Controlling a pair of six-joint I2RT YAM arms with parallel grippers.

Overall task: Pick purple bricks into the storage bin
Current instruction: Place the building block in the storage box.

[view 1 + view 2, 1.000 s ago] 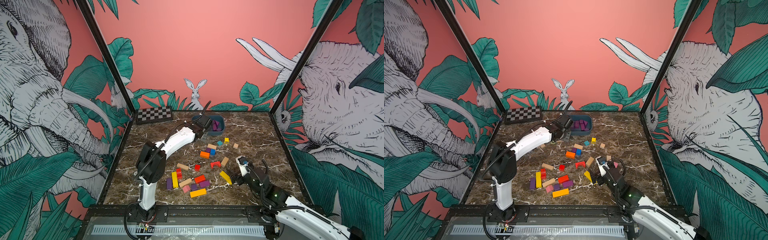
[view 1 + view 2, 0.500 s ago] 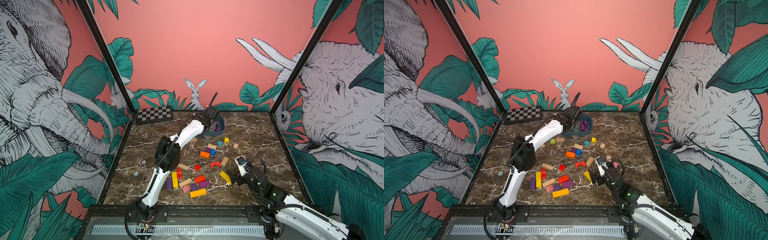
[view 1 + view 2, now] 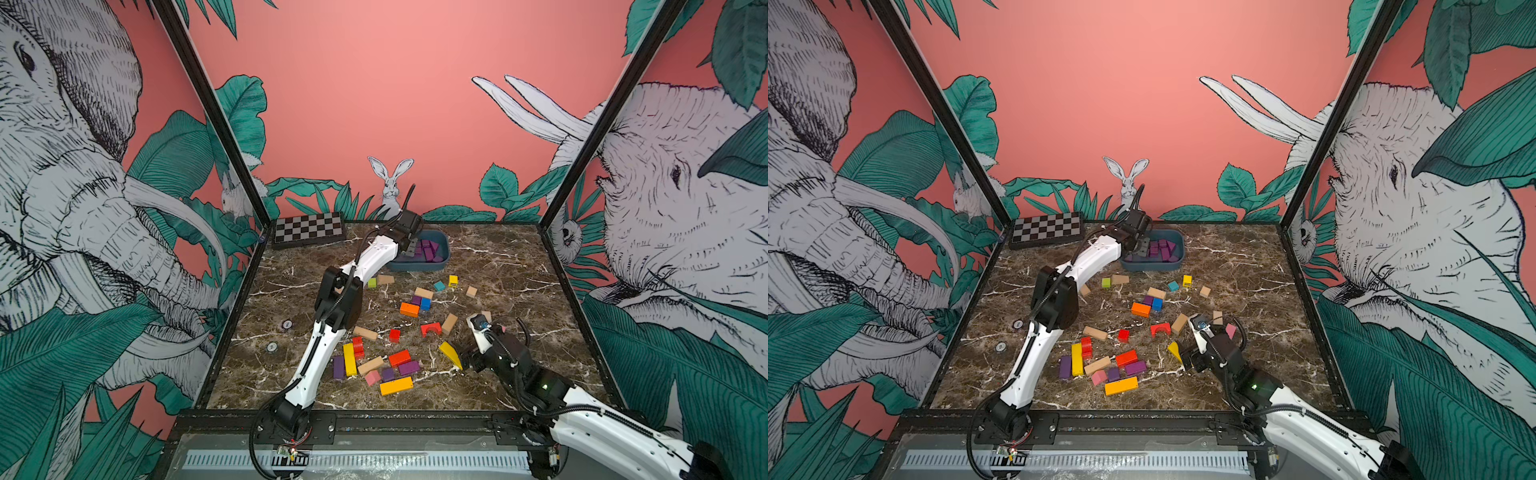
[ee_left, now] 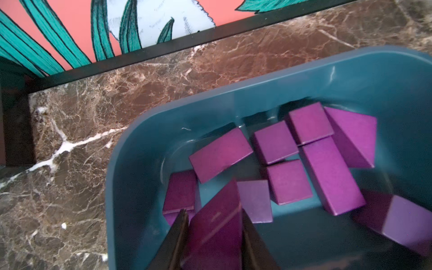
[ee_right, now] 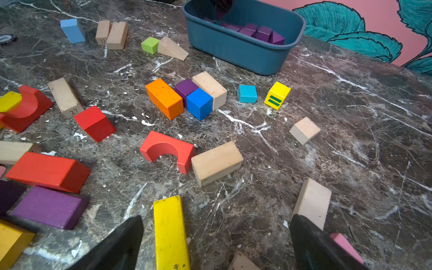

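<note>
The storage bin (image 3: 420,266) (image 3: 1152,266) stands at the back of the table and holds several purple bricks (image 4: 275,142). My left gripper (image 4: 214,211) (image 3: 411,248) hangs over the bin's near-left corner, shut on a purple brick (image 4: 217,226) just above the ones lying inside. More purple bricks lie on the table: a bar (image 3: 409,368) (image 5: 46,207) and another bar (image 3: 338,366) at the front, and a cube (image 5: 185,87) between orange and blue blocks. My right gripper (image 5: 216,218) (image 3: 463,358) is open, low over the table, with a yellow block (image 5: 170,231) lying between its fingers.
A checkerboard box (image 3: 309,228) lies at the back left. Red, orange, yellow, blue and plain wooden blocks are scattered over the middle and front, among them a red arch (image 5: 167,149) and a wooden bar (image 5: 216,162). Two round discs (image 3: 286,324) lie left of the left arm.
My left arm has stretched back and to the right, carrying its gripper from beside the bin's left end to over the bin. The right arm has barely moved.
</note>
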